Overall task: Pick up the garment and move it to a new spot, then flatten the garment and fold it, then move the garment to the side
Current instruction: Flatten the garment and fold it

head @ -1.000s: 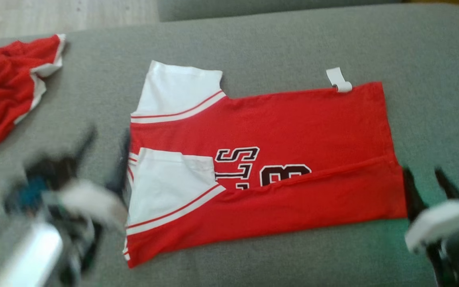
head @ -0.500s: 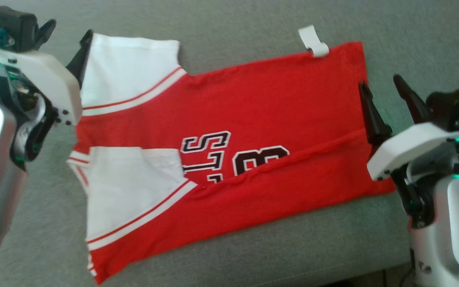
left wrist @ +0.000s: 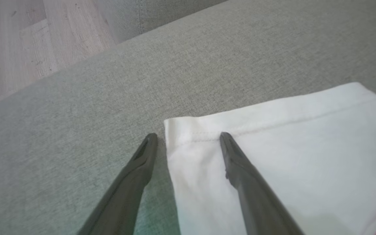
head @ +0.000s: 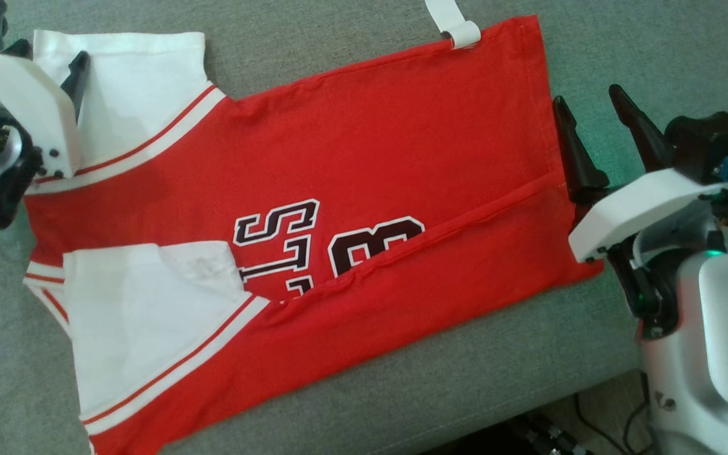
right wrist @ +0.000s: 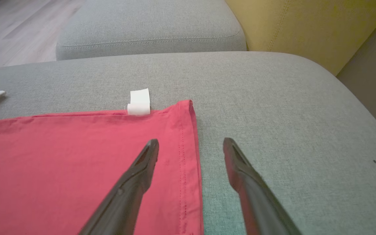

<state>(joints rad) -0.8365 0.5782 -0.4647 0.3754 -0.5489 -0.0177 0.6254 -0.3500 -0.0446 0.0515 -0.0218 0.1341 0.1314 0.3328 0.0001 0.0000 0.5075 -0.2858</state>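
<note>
The garment [head: 364, 145] is a red jersey with white sleeves and black lettering, lying partly folded on the grey cushion [head: 478, 366]. Its near long edge is folded over the lettering. My left gripper [head: 53, 49] is open at the far white sleeve [head: 130, 82]. In the left wrist view the left gripper [left wrist: 188, 135] straddles the sleeve's corner [left wrist: 289, 163], one finger over the cloth and one over the cushion. My right gripper [head: 585, 95] is open at the hem. In the right wrist view the right gripper [right wrist: 191, 140] straddles the red hem edge [right wrist: 184, 163], near a white tag [right wrist: 139, 101].
A second grey cushion [right wrist: 148, 26] and a yellow cushion [right wrist: 305, 26] lie beyond the garment. Wooden floor [left wrist: 28, 42] shows past the cushion's far edge. The cushion's near edge drops off at the lower right, with cables [head: 547, 436] below it.
The head camera has shifted, so the whole picture has slid. Both arms have come forward: the left gripper to the far sleeve corner, the right to the hem. Both stay open.
</note>
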